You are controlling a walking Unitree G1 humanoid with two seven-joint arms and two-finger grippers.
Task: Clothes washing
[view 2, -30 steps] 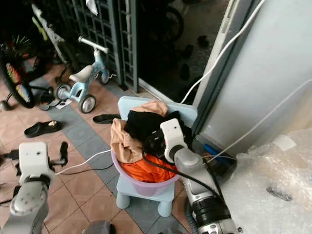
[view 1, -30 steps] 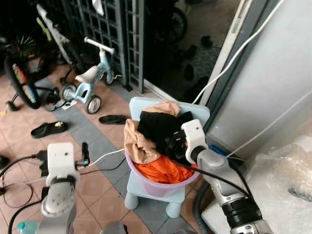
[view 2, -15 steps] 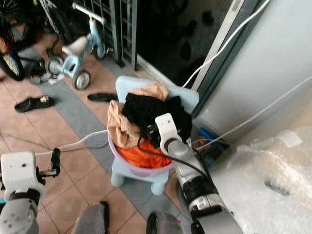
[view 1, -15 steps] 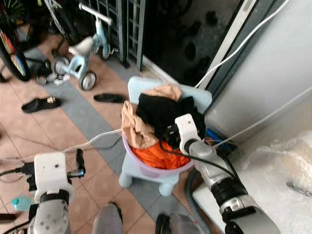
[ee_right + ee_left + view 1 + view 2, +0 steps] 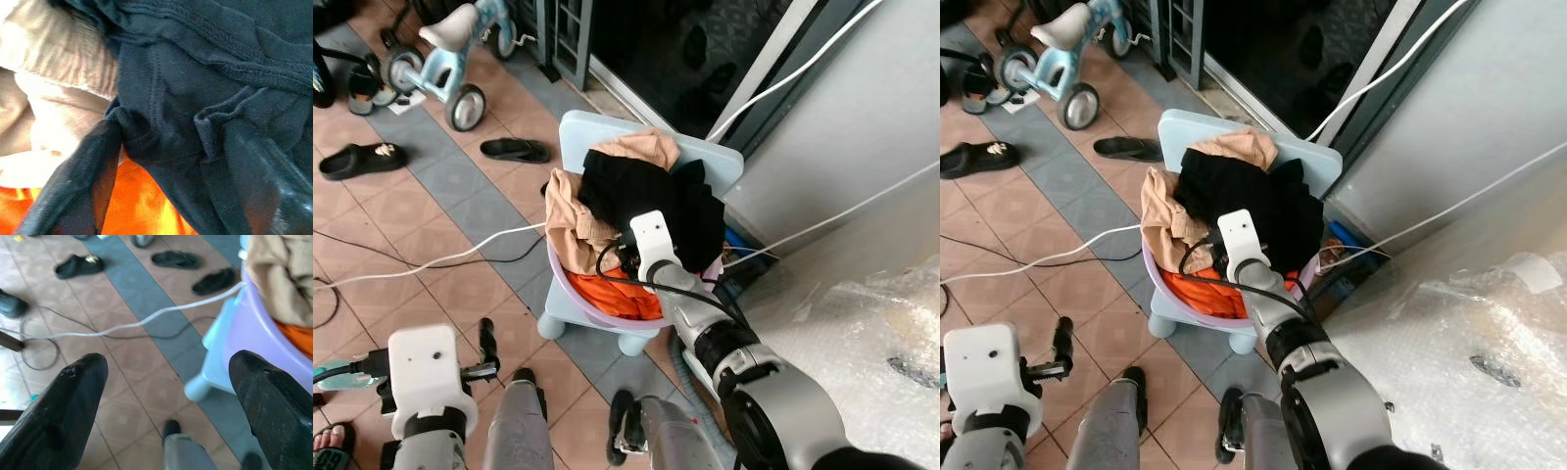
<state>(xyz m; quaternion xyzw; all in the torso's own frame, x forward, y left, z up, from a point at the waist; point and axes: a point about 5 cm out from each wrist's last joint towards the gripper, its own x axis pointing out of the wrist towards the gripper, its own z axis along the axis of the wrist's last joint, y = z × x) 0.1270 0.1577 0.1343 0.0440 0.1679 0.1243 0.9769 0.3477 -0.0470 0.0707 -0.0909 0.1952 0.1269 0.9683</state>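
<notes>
A purple basin (image 5: 570,294) stands on a light blue stool (image 5: 597,132), heaped with a black garment (image 5: 656,201), a tan garment (image 5: 570,217) and an orange garment (image 5: 612,294). My right gripper (image 5: 626,257) is pushed into the heap at the black garment's near edge. In the right wrist view the right gripper (image 5: 171,134) is open, its fingers (image 5: 83,181) spread either side of a fold of black cloth, tan and orange cloth beside it. My left gripper (image 5: 168,363) hangs open over the floor tiles, left of the basin (image 5: 254,340), holding nothing.
A white cable (image 5: 440,262) runs across the tiles towards the stool. Black sandals (image 5: 514,150) and a child's tricycle (image 5: 450,39) lie further left. A bubble-wrapped surface (image 5: 862,352) is at my right, a grey wall and dark doorway behind the stool. My own legs (image 5: 519,421) show below.
The camera has come closer and tilted down over the basin. My right gripper has come down into the black garment; the left arm now shows lower in the picture.
</notes>
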